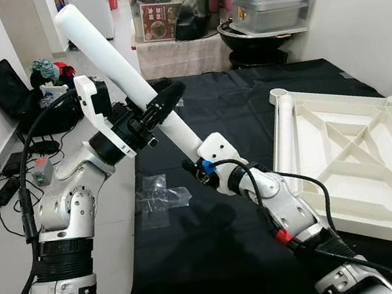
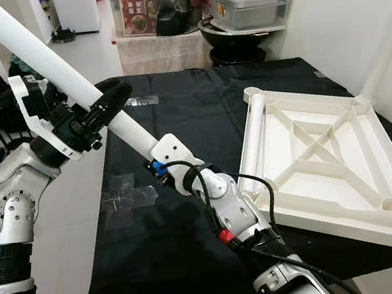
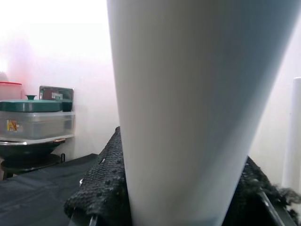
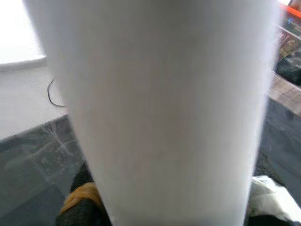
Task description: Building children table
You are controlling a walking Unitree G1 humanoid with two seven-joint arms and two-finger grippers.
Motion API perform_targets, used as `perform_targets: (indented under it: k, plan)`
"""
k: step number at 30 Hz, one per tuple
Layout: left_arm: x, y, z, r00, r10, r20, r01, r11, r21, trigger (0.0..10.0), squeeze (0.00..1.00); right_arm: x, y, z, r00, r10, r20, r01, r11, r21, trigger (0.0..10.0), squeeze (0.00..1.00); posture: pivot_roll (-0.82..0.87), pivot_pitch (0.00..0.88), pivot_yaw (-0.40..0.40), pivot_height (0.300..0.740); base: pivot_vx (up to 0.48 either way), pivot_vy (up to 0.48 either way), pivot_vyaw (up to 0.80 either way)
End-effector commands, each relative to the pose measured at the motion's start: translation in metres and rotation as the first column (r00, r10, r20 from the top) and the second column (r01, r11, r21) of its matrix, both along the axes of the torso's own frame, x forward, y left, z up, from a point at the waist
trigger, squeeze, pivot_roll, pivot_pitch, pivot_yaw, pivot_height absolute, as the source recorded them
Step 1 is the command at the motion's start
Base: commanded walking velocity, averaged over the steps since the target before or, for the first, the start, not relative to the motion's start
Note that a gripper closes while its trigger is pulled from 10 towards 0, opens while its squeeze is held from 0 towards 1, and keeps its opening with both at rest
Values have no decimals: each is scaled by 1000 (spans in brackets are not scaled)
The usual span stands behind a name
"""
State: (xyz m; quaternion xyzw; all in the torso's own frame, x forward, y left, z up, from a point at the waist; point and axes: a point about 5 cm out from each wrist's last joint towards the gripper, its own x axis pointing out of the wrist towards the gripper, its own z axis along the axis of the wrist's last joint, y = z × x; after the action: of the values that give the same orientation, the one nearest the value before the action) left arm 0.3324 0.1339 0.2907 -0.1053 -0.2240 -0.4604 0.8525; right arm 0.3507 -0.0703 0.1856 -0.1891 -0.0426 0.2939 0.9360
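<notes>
The left arm is raised and bent at the elbow, its wrist turned inward so that the left gripper is clamped around the middle of a white table leg, the black fingers pressed against either side. The right arm is stretched forward and up from below, and the right gripper is closed on the leg's lower end.

— Where do the head eyes sit?
— Above the black mat, facing forward and down.
— And the wrists?
— Pressed close against the white leg (both share it).
</notes>
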Motion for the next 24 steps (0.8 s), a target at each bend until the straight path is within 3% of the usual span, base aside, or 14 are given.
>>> perform_targets:
  k: [1,7,8,12,13,18,19,21,22,24]
  plan:
    - [5,-4,-25,994,0,-109,6,999,51,0,0,-2,6,37,994,16,107,-29,992,126,10000,1000,53,0,-65,740,0,0,0]
    - [5,-4,-25,994,-1,-109,7,999,52,0,0,-3,7,39,993,28,110,-40,993,112,10000,1000,53,0,-65,740,0,0,0]
    - [5,-4,-26,994,-2,-111,8,999,53,0,0,-4,10,41,992,46,117,-58,993,103,10000,0,53,0,-65,740,0,0,0]
    - [5,-4,-26,994,-3,-112,9,998,54,0,0,-7,14,43,989,75,127,-86,993,83,10000,0,53,0,-65,740,0,0,0]
    - [5,-4,-26,994,-3,-110,9,999,54,0,0,-10,20,39,987,122,106,-128,991,47,10000,0,55,0,-66,740,0,0,0]
    - [6,-5,-24,994,-3,-106,9,999,52,0,0,-13,23,28,988,140,67,-141,990,11,10000,0,60,0,-70,740,0,0,0]
    - [6,-5,-24,994,-3,-105,9,999,51,0,0,-10,22,19,994,106,16,-106,994,3,706,0,60,0,-71,740,0,0,0]
    - [5,-5,-24,994,-3,-105,9,999,51,0,0,-9,22,17,995,96,4,-96,995,2,706,0,60,0,-71,740,0,0,0]
    - [6,-4,-24,995,-2,-104,8,999,51,0,0,-9,22,13,995,95,-24,-95,995,-7,0,0,60,0,-71,740,0,0,0]
    - [6,-4,-23,995,-2,-103,7,999,49,0,0,-11,24,4,991,103,-87,-105,994,-18,0,0,58,0,-70,740,0,0,0]
